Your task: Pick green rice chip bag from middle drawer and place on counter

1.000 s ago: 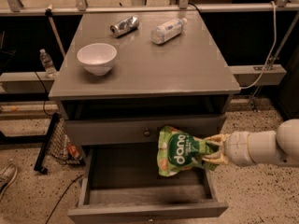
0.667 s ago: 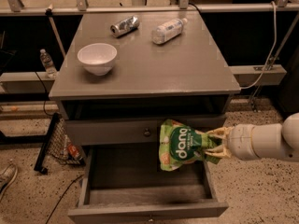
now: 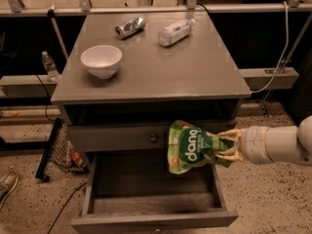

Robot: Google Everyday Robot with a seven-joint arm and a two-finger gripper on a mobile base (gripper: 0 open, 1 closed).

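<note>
The green rice chip bag (image 3: 191,147) with white "dang" lettering hangs in the air in front of the cabinet, above the right part of the open middle drawer (image 3: 146,189). My gripper (image 3: 225,147) comes in from the right and is shut on the bag's right edge. The bag is level with the closed drawer front and its brass knob (image 3: 153,138). The counter (image 3: 180,67) lies above and behind the bag. The drawer floor is bare grey.
On the counter stand a white bowl (image 3: 101,60) at the left, a crushed can (image 3: 130,27) at the back and a clear plastic bottle (image 3: 175,31) lying at the back right. A bottle (image 3: 49,66) and a black frame (image 3: 48,147) stand left of the cabinet.
My gripper has lifted the bag a little higher and slightly to the right, from above the drawer up to the level of the closed drawer front.
</note>
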